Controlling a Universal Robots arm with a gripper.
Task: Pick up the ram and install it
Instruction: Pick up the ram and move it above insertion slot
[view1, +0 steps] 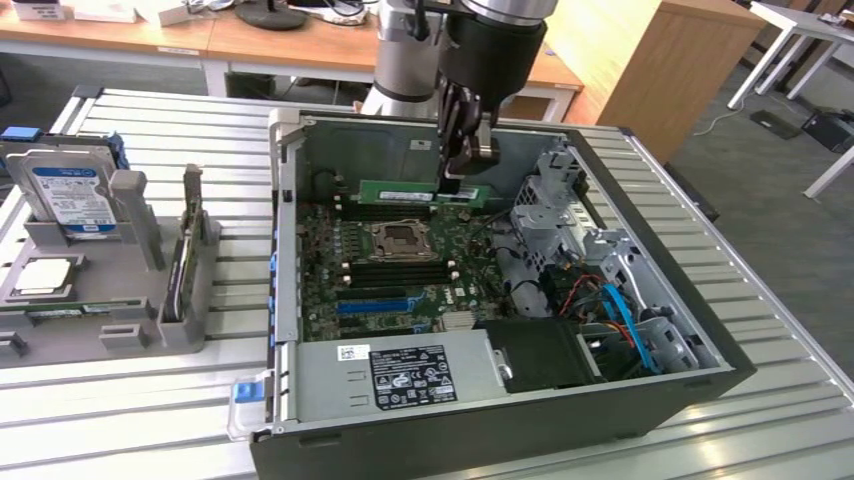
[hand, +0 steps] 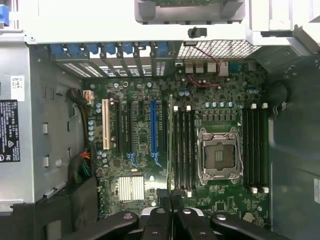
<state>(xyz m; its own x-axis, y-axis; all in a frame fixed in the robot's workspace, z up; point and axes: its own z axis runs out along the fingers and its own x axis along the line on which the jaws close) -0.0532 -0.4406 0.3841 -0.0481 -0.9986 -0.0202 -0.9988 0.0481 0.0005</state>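
The ram (view1: 416, 193), a long green strip with a pale label, hangs level inside the open computer case (view1: 287, 300), above the motherboard (view1: 400, 270). My gripper (view1: 462, 178) comes down from above and is shut on the strip near one end. In the wrist view the ram (hand: 171, 140) appears edge-on as a thin green line running out from my gripper (hand: 171, 200). It lies along the bank of black memory slots (hand: 186, 150) beside the CPU socket (hand: 217, 155). Whether it touches a slot I cannot tell.
A second bank of memory slots (hand: 255, 150) lies past the socket, and a blue expansion slot (hand: 153, 125) is close by. A drive cage (view1: 550, 200), cables (view1: 621, 310) and the power supply (view1: 400, 375) crowd the case. A hard drive (view1: 74, 195) stands on a grey fixture (view1: 134, 320) at the exterior view's left.
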